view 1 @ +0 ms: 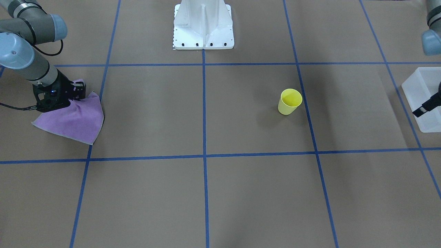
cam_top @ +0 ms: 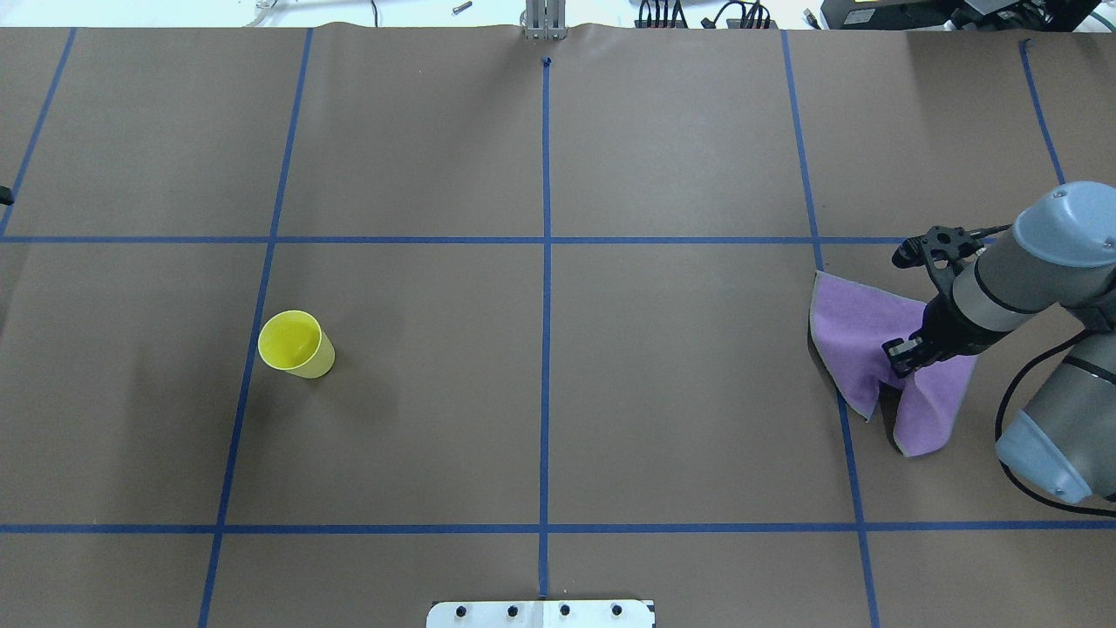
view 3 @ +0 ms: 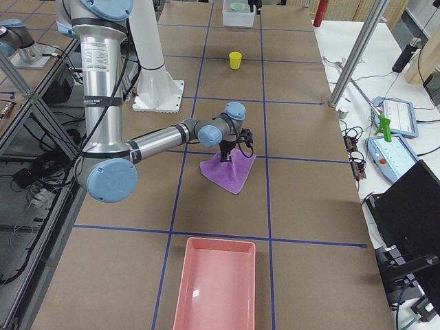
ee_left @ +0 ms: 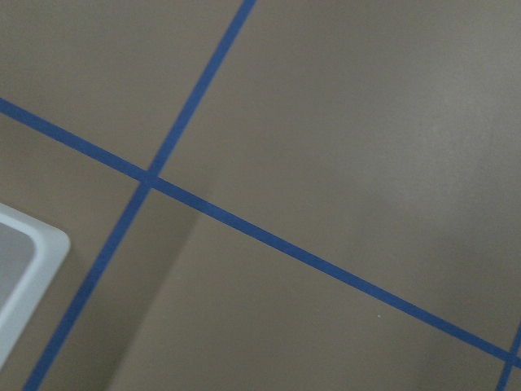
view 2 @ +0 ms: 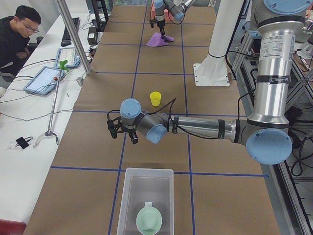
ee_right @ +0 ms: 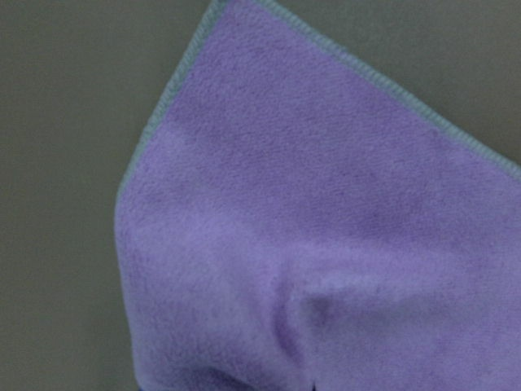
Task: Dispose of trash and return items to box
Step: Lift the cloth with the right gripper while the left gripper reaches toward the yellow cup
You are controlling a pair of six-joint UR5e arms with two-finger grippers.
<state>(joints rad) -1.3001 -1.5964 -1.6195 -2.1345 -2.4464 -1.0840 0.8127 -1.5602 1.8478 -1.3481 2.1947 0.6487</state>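
Observation:
The yellow cup (view 1: 290,101) stands upright on the brown table, also in the overhead view (cam_top: 296,344) and the left view (view 2: 155,98). The mint-green object (view 2: 149,220) sits inside the translucent box (view 2: 128,196), whose corner shows in the left wrist view (ee_left: 24,269). My left gripper (view 2: 121,131) hovers above the table between cup and box; it is open. My right gripper (cam_top: 902,353) is shut on a purple cloth (cam_top: 850,340), pinching its middle into a raised fold (ee_right: 326,204), edges on the table.
A pink tray (view 3: 216,289) lies at the table's end on my right. The white robot pedestal (view 1: 203,24) stands at the middle of my side. Blue tape lines grid the brown table. An operator (view 2: 17,34) sits beyond the far edge with tablets.

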